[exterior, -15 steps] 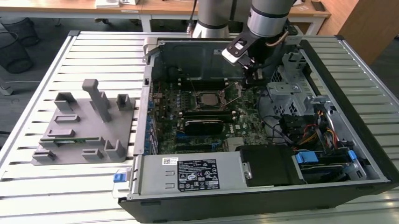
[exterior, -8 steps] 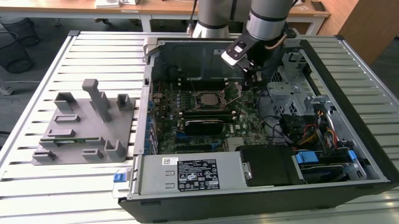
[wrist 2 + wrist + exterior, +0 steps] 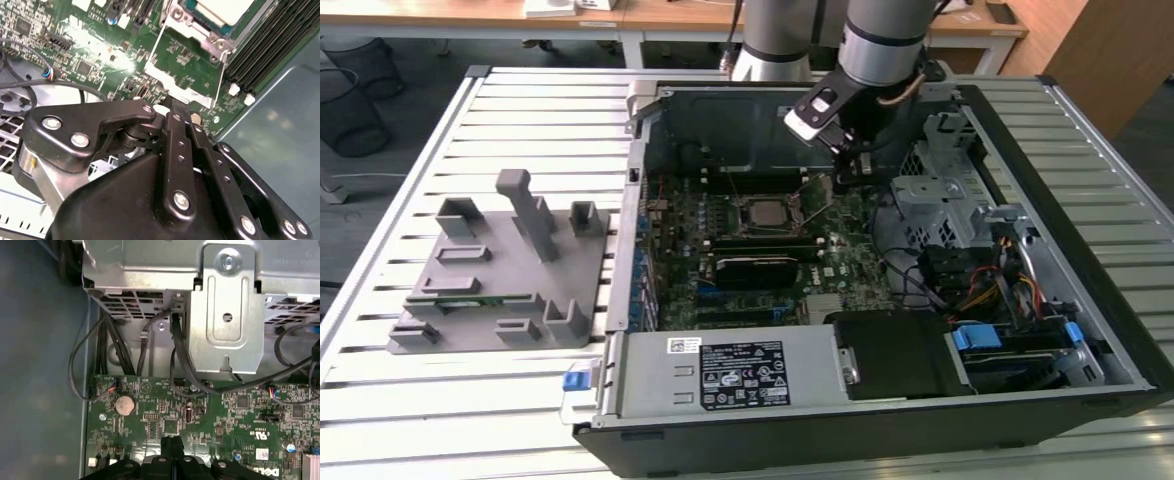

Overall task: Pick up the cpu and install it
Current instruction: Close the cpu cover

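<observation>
On the bench (image 3: 534, 120), a grey holder block (image 3: 500, 270) stands at the exterior view's left, just beside the open computer case (image 3: 854, 440). Farther in, the cpu (image 3: 222, 9) sits in the motherboard socket (image 3: 197, 29). Beyond it, toward the exterior view's right, the gripper (image 3: 171, 444) hovers, jaws pressed together and pinching nothing.

Glossy silvery metal cpu (image 3: 222, 9), matt black hand (image 3: 172, 444), matt grey plastic block (image 3: 500, 270)
</observation>
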`<action>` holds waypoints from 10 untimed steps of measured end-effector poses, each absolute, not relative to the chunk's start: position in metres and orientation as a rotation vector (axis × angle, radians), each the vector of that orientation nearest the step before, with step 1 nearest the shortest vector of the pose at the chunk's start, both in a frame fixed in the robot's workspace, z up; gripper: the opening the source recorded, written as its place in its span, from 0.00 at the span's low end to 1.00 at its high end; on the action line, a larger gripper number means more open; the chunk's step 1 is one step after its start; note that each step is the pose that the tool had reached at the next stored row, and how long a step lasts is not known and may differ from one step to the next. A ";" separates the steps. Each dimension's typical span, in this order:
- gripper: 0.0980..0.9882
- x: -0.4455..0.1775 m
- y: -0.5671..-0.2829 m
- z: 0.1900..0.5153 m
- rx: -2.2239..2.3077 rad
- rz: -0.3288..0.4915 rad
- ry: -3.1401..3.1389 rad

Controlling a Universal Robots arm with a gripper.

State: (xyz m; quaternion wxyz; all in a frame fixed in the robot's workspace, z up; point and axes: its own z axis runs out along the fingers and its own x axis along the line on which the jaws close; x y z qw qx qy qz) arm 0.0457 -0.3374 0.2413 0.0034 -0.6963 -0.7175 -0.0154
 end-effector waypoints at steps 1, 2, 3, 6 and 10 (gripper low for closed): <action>0.01 0.044 -0.337 0.242 -2.182 -0.048 -2.249; 0.01 0.043 -0.337 0.242 -2.182 -0.048 -2.248; 0.01 0.041 -0.337 0.242 -2.181 -0.048 -2.248; 0.01 0.037 -0.337 0.244 -2.180 -0.047 -2.246; 0.01 0.033 -0.337 0.246 -2.176 -0.043 -2.242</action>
